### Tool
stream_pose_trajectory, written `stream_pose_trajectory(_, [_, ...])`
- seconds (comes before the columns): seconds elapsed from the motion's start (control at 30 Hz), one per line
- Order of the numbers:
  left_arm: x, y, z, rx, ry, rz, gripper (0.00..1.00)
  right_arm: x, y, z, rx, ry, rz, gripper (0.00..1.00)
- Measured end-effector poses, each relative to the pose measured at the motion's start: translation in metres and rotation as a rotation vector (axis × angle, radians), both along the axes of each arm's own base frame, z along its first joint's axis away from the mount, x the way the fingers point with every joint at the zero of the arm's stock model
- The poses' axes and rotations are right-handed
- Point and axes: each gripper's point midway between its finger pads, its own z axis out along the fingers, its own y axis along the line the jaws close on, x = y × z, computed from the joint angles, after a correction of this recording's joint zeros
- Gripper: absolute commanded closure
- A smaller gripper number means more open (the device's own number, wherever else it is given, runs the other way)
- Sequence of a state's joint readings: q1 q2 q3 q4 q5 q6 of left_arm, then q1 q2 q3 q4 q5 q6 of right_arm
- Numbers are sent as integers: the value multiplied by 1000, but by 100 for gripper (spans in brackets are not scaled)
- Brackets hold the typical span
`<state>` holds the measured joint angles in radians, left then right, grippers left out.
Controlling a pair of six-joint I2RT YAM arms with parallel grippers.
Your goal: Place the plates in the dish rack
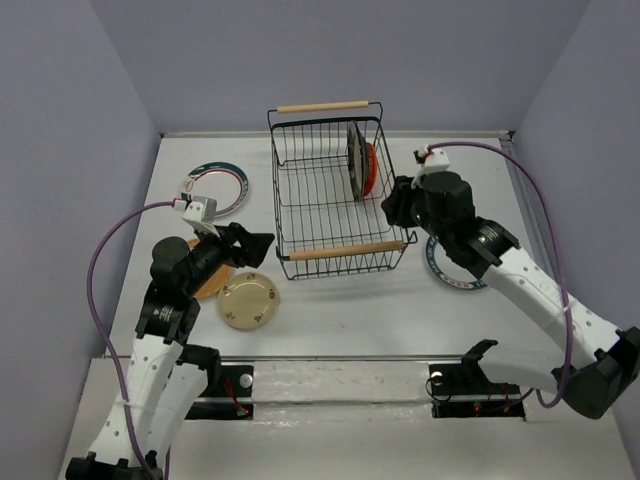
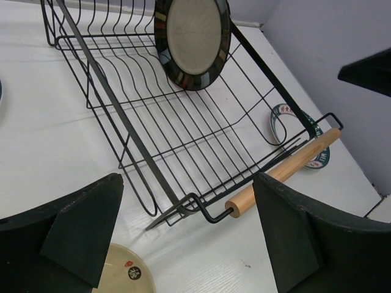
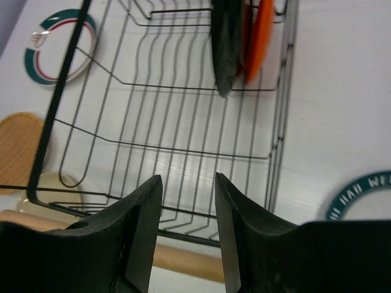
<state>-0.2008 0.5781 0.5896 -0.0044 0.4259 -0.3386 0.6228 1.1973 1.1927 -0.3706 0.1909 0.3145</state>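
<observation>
1. The dish rack [image 1: 320, 200] stands at the centre of the tabletop [image 1: 340, 310]. One wooden handle [image 1: 345, 250] is on its near side and a second [image 1: 322, 105] is on its far side.
2. Two plates stand on edge in the far right part of the rack. The black-rimmed plate [image 1: 354, 160] is on the left, and the orange plate [image 1: 371, 168] is just beside it on the right.
3. Four plates lie flat on the tabletop outside the rack:
   - One teal-striped plate [image 1: 222, 188] lies left of the rack.
   - The second teal-striped plate [image 1: 447, 272] lies right of the rack, partly under the right arm.
   - The cream speckled plate [image 1: 248, 302] lies near and left of the rack.
   - The tan-brown plate [image 1: 212, 283] lies just left of the cream plate, mostly covered by the left arm.
4. The left pincer [image 1: 258, 245] is released. Its fingers are spread wide with nothing between them, beside the rack's near left corner.
5. The right pincer [image 1: 393, 208] is released. Its fingers stand a narrow gap apart and hold nothing, at the rack's near right corner.
</observation>
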Motion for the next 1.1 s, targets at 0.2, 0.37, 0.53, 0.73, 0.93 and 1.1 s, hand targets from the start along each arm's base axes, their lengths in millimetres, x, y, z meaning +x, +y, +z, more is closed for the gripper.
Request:
stream_pose_trajectory(0.2, [1,2,-1,0,6,13,2,-14,-94,-19,57,-1,-338,57])
stream_pose_trajectory(0.37, [-2,2,3,-4,-8,12,2,-21,-201,-95,85,138,-738,45])
stream_pose_trajectory(0.53, [-5,2,7,-8,-26,9,2,-51,-272,-164,132,314,-1023,30])
stream_pose_trajectory(0.73, [-14,0,15,-15,-60,-5,2,-97,-323,-214,226,464,-1277,29])
stream_pose_trajectory(0.93, [-22,-6,23,-22,-89,-31,1,-97,-312,-212,321,458,-1234,27])
stream_pose_trajectory(1.1, [-25,-6,25,-23,-96,-28,1,-87,-290,-234,398,563,-1135,27])
